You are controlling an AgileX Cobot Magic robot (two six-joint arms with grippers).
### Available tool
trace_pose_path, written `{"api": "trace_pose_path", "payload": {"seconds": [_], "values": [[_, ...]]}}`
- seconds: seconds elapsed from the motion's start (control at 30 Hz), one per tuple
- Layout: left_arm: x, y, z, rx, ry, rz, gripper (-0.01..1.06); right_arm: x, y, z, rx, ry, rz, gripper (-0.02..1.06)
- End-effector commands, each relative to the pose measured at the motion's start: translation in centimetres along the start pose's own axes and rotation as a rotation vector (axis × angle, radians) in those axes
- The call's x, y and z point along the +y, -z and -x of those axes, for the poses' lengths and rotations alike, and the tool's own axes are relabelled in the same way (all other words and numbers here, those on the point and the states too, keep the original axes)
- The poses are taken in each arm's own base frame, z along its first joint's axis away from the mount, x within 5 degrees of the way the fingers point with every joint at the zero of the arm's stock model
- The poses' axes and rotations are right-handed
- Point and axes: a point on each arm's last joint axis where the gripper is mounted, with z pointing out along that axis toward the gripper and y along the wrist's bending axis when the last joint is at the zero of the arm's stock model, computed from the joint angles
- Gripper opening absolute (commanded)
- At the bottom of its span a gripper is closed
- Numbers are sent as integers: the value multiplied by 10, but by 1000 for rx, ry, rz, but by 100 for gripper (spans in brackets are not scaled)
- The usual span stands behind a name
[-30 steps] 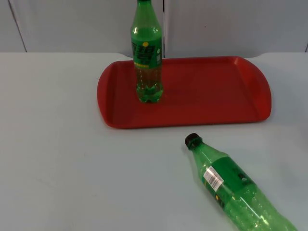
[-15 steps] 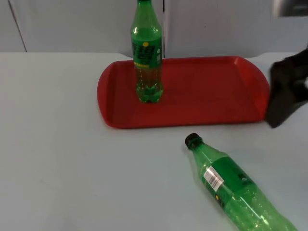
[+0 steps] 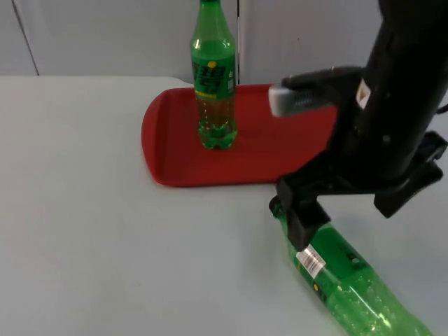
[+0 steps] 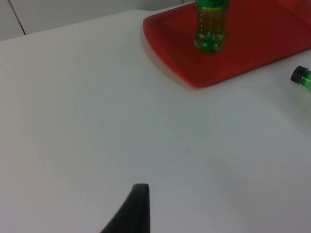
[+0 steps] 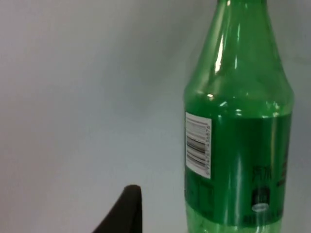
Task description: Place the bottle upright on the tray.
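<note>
1. White table top (image 3: pixel 91 210) runs back to a grey partition wall (image 3: pixel 105 35), pretty plain setup.
2. Red tray (image 3: pixel 175 150) sits toward the back of the table, and one green bottle (image 3: pixel 213 77) is standing upright on its left part, liquid visible in the lower half. The left wrist view catches the same tray (image 4: pixel 170 48) and the base of that standing bottle (image 4: pixel 210 29).
3. Second green bottle (image 3: pixel 343 280) is lying on its side on the bare table, in front of the tray and off it, dark cap pointing toward the tray, body running off toward the near right corner. White barcode patch on its label faces up.
4. Right gripper (image 3: pixel 304 224) is down low right over the neck end of the lying bottle, arm covering the tray's right half. Its fingers are spread.
5. Right wrist view is close on that lying bottle (image 5: pixel 238 141), barcode and label clear.
6. Left arm is waiting off to the side; its wrist view just catches the lying bottle's cap (image 4: pixel 300 75) past the tray edge. Left gripper's state, open.
</note>
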Motion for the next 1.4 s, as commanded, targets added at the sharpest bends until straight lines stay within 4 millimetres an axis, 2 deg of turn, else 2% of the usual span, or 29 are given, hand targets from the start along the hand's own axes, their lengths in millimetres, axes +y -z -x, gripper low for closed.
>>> {"api": "trace_pose_path", "payload": {"seconds": [0.0, 0.13, 0.47, 0.67, 0.83, 0.93, 1.1, 1.23, 1.3, 1.37], "values": [[0, 0, 0, -9, 3, -2, 105, 2, -8, 4, -17, -22, -4, 103], [0, 0, 0, -9, 3, -2, 105, -3, -25, 7, 4, -43, -72, 103], [0, 0, 0, -9, 3, -2, 105, -1, -50, 12, -7, -40, -65, 103], [0, 0, 0, -9, 2, 0, 105, 10, -64, 13, -26, 24, -76, 103], [0, 0, 0, -9, 2, 0, 105, 10, -78, 12, -7, 15, -82, 102], [0, 0, 0, -9, 2, 0, 105, 10, -90, 11, 0, 14, -81, 98], [0, 0, 0, -9, 2, 0, 105, 11, -92, 13, -19, 8, -73, 89], [0, 0, 0, -9, 2, 0, 105, 11, -92, 12, -18, 0, -73, 69], [0, 0, 0, -9, 2, 0, 105, 11, -92, 12, -16, 0, -74, 65], [0, 0, 0, -9, 2, 0, 105, 11, -92, 12, -16, 0, -74, 55]]}}
